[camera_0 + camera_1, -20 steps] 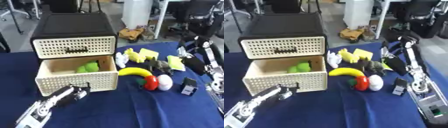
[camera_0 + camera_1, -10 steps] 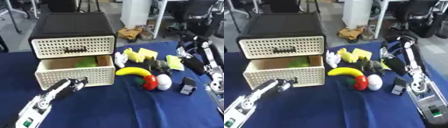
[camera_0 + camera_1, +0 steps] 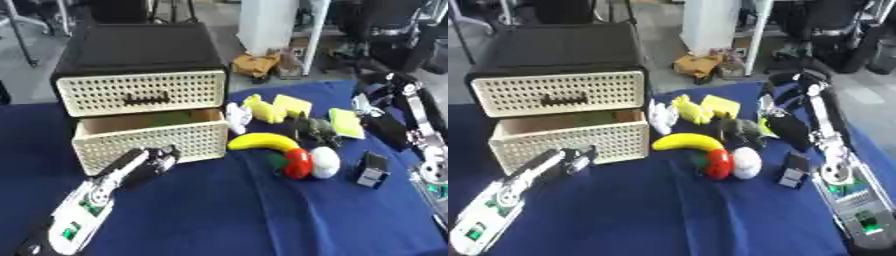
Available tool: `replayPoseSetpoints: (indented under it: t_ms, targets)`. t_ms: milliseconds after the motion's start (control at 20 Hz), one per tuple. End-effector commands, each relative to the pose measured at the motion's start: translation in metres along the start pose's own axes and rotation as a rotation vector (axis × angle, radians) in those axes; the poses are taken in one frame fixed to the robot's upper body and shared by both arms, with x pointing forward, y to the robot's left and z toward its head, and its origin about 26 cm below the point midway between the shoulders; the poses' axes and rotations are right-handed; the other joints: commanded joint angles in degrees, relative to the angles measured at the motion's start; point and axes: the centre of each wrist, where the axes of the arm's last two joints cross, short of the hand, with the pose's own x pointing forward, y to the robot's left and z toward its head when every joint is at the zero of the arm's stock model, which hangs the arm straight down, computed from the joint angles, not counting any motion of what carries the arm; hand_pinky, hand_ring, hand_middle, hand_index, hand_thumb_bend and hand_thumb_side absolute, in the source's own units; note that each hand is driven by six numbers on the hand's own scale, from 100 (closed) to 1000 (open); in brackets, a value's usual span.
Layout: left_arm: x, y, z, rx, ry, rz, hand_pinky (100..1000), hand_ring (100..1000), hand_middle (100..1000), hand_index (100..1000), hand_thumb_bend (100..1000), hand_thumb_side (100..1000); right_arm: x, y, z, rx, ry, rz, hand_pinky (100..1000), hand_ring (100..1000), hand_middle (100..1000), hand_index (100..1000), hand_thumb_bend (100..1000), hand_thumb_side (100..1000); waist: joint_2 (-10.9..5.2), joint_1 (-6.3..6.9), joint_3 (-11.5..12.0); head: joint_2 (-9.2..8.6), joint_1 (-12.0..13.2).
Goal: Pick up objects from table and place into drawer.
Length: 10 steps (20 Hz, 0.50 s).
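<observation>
A blue cloth [image 3: 227, 210] covers the table, and its near half lies bare in front of the left hand and the objects. At the back left stands a black cabinet [image 3: 136, 47] with two cream perforated drawers: the top drawer [image 3: 140, 92] is shut, the lower drawer [image 3: 149, 137] stands part-way out, something green showing dimly inside it.

The left hand [image 3: 150, 162] rests against the lower drawer's front, at its bottom edge — whether the fingers are curled or straight I cannot tell. Its arm runs back to the lower left corner.

Right of the drawer the objects sit in a tight cluster: a white figure [image 3: 236, 116], two yellow blocks [image 3: 278, 107], a dark toy [image 3: 311, 131], a yellow-green sponge [image 3: 346, 122], a banana [image 3: 262, 141], a red-and-green fruit [image 3: 293, 162] touching a white egg shape [image 3: 325, 162], and a small dark box [image 3: 373, 169] a little apart to the right.

The right hand [image 3: 773, 106] hangs at the cluster's far right edge, beside the sponge — its fingers cannot be made out.

Beyond the table are a grey floor, a white pillar and office chairs.
</observation>
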Motion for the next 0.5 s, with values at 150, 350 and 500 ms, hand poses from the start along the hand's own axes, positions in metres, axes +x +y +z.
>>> replayPoseSetpoints:
  t_ms: [150, 350, 500]
  targets:
    - [-0.0020, 0.0144, -0.0030, 0.077, 0.014, -0.022, 100, 100, 177, 710, 215, 1000, 0.0026, -0.0061, -0.0047, -0.011, -0.021, 0.015, 445, 556, 660, 733, 100, 533, -0.55, -0.06, -0.30, -0.37, 0.02]
    - [-0.0065, 0.0179, -0.0051, 0.122, 0.039, -0.014, 100, 100, 177, 709, 205, 1000, 0.0021, -0.0053, -0.0044, -0.005, -0.023, 0.014, 443, 556, 661, 734, 100, 531, -0.47, -0.05, -0.59, -0.45, 0.06]
    - [-0.0080, 0.0207, -0.0077, 0.158, 0.049, -0.007, 100, 100, 178, 710, 206, 1000, 0.0021, -0.0053, -0.0044, -0.003, -0.026, 0.013, 445, 557, 662, 734, 100, 537, -0.41, -0.13, -0.88, -0.53, 0.14]
